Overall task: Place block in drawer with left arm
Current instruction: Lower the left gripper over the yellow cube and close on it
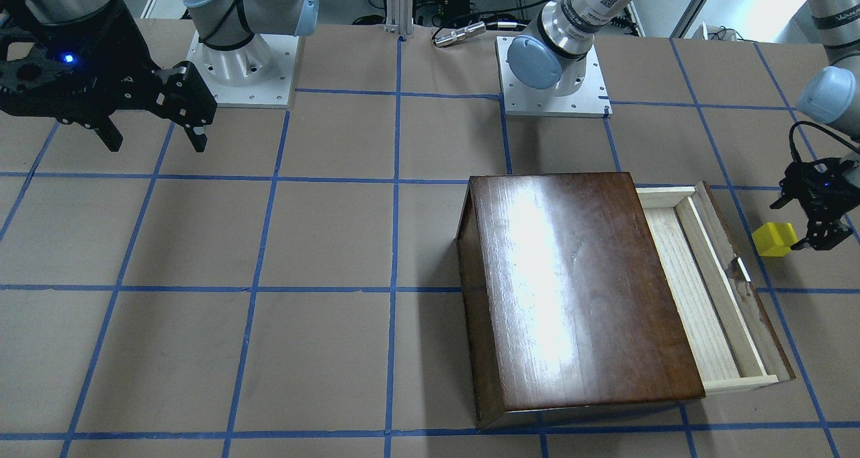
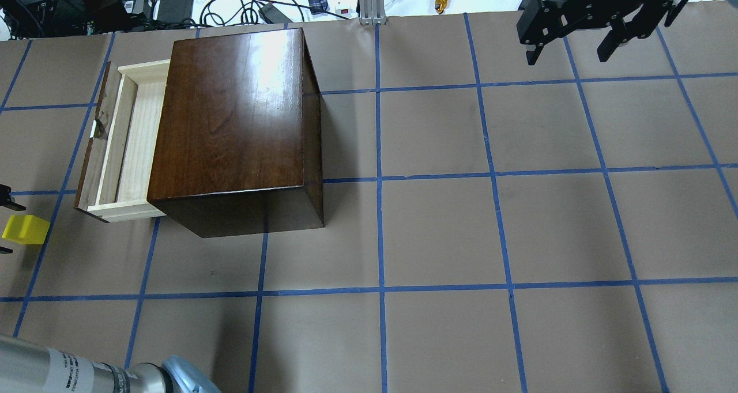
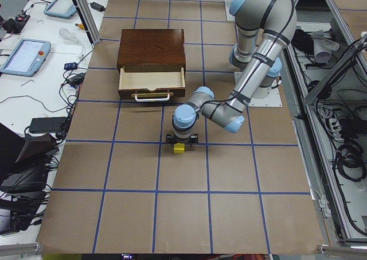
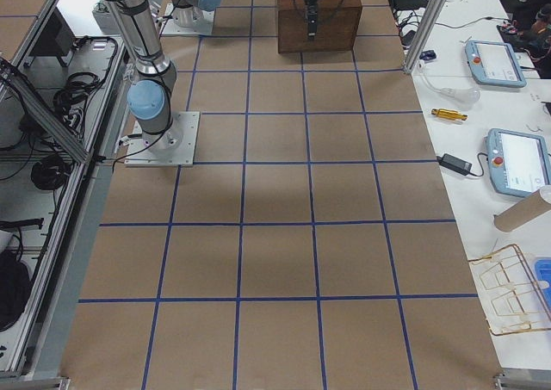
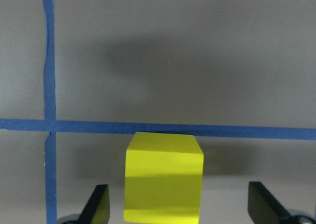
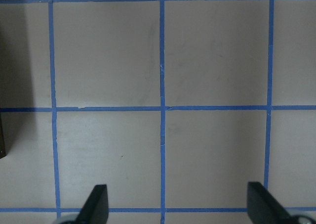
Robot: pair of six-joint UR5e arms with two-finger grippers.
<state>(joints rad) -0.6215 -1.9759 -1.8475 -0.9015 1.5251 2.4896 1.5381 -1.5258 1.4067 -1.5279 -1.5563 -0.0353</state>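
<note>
Now | block (image 5: 163,177): small plain bright-yellow cube | on counter (image 1: 336,243) well in from its robot's-left edge, just off open drawer's (image 1: 692,290) front | left gripper (image 5: 178,204): spread wide, block between its fingers, untouched

Right tool (image 4: 310,21) overlaps wooden box (image 4: 344,34) (far end).

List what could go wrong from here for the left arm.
1. The block sits off-centre between the open jaws of the left gripper, so closing may shove or twist it.
2. The drawer shows only a narrow strip beside the box; a slightly misplaced release could land the block on its rim.
</note>
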